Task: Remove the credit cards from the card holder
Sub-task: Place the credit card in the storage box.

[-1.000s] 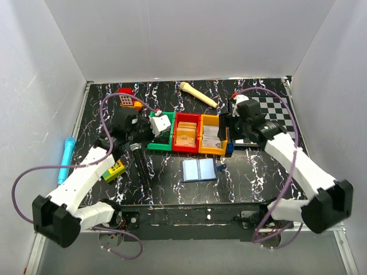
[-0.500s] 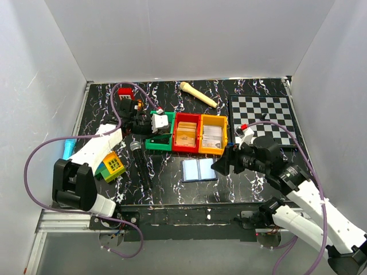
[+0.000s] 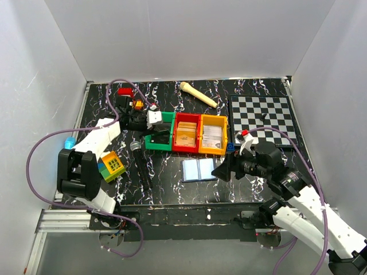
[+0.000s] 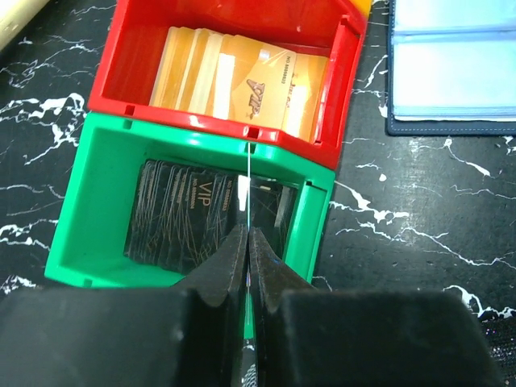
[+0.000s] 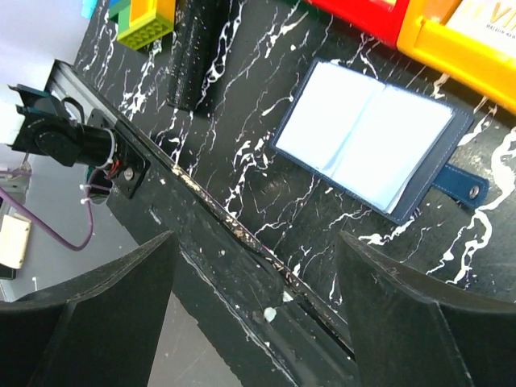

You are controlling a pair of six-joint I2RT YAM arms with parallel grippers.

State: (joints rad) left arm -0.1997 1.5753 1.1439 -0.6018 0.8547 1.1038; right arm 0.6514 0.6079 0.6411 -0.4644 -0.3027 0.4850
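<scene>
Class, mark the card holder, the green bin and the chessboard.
card holder point(image 3: 199, 170), top view, open inside pages.
green bin point(image 4: 81, 210), left wrist view, left wall.
chessboard point(image 3: 252, 109), top view, middle squares.

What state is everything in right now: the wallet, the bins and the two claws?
card holder: open, lying flat, pockets look empty.
green bin: holds black cards.
red bin: holds gold cards.
yellow bin: holds pale cards.
left gripper: shut, over the green bin.
right gripper: open, hovering by the card holder.

A checkerboard point(image 3: 275, 123) lies far right, a wooden peg point(image 3: 199, 95) behind, a black microphone point(image 3: 141, 165) left.
</scene>
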